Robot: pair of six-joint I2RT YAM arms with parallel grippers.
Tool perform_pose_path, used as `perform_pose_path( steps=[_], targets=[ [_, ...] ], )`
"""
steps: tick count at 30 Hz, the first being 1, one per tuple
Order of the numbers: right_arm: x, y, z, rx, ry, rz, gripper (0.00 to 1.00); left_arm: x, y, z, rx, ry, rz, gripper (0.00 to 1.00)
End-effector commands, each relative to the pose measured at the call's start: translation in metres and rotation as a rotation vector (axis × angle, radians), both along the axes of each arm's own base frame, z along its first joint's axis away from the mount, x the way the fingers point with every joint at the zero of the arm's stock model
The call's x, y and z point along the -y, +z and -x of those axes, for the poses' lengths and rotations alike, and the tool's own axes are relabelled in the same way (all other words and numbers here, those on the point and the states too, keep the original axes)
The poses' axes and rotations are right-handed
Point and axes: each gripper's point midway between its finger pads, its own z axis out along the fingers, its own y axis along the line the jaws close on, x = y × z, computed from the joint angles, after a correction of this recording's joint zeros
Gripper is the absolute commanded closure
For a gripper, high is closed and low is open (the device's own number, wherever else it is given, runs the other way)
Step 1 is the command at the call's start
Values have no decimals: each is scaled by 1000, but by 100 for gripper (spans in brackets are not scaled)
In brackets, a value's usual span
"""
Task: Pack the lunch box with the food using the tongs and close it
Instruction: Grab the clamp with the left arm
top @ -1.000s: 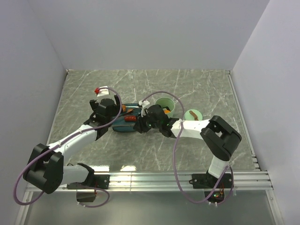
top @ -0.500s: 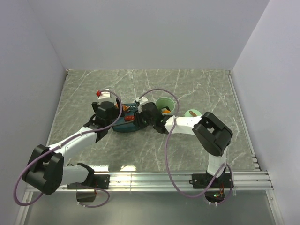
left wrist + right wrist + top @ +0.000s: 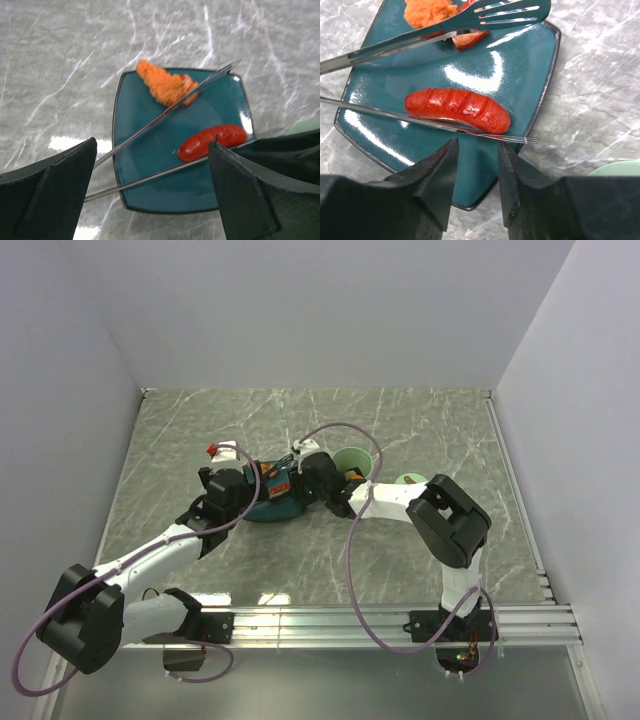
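On the dark teal plate (image 3: 150, 190) lie a red sausage (image 3: 457, 110), an orange crumbed piece (image 3: 162, 87) and a small red piece (image 3: 470, 39). The metal tongs (image 3: 165, 112) rest across the plate, one arm beside the sausage and the slotted head (image 3: 510, 12) over the orange food. My left gripper (image 3: 153, 146) stands wide open astride the tongs' handle end, not touching it. My right gripper (image 3: 477, 147) hovers at the plate's corner with its jaws a little apart and nothing between them. The mint lunch box (image 3: 355, 462) stands right of the plate.
The round green lid (image 3: 410, 480) lies on the marble table right of the lunch box, partly behind my right arm. Both arms converge on the plate (image 3: 270, 508) from either side. White walls enclose the table on three sides.
My right gripper has moved a little toward the far edge, and its jaws have parted slightly. My left gripper has drawn back a little toward the near edge.
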Motion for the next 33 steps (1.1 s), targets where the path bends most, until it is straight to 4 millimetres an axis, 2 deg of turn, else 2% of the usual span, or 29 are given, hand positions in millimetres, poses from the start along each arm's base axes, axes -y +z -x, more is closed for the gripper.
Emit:
perform_pose_path(
  steps=[1, 3, 4, 6, 7, 9, 10, 12, 13, 20, 21, 22, 23, 24, 29, 30, 32, 33],
  targets=[
    [-10, 55, -12, 111, 28, -92, 55, -3, 1, 2, -16, 31, -47, 1],
    [-12, 65, -7, 126, 64, -124, 51, -1, -1, 4, -33, 13, -79, 0],
    [-13, 80, -2, 145, 98, -150, 50, -3, -2, 4, -37, 8, -111, 1],
    [-13, 88, 7, 154, 133, -177, 46, -5, 3, 4, -39, 13, -154, 0],
    [-12, 101, 10, 178, 145, -196, 46, -7, 3, 5, -49, 4, -192, 0],
    [-11, 108, 18, 185, 175, -213, 44, -5, 5, 6, -43, -43, -244, 1],
    [-10, 119, 22, 201, 182, -232, 43, -3, 8, 8, -31, -67, -256, 0],
    [-7, 123, 28, 207, 199, -248, 42, 0, 6, 12, -18, -118, -272, 0],
    [-6, 131, 31, 218, 206, -264, 42, 2, 12, 12, 13, -143, -279, 0],
    [-6, 141, 44, 216, 253, -304, 41, 11, 9, 22, 47, -306, -357, 1],
    [-6, 146, 45, 223, 254, -316, 40, 14, 3, 23, 36, -361, -399, 1],
    [-5, 146, 48, 220, 260, -317, 40, 19, 9, 21, 31, -386, -397, 0],
    [-4, 148, 49, 222, 259, -323, 40, 18, 0, 27, -30, -410, -416, 1],
    [-2, 153, 51, 231, 261, -331, 40, 19, 1, 27, -38, -427, -434, 1],
    [5, 163, 62, 245, 271, -360, 39, 13, 4, 18, -11, -464, -458, 1],
    [8, 170, 64, 259, 274, -372, 39, 12, -4, 17, -31, -479, -469, 1],
    [11, 170, 68, 261, 270, -374, 38, 9, -5, 7, -26, -481, -464, 1],
    [14, 177, 69, 277, 270, -386, 38, 9, -14, 4, -51, -500, -478, 0]
  ],
)
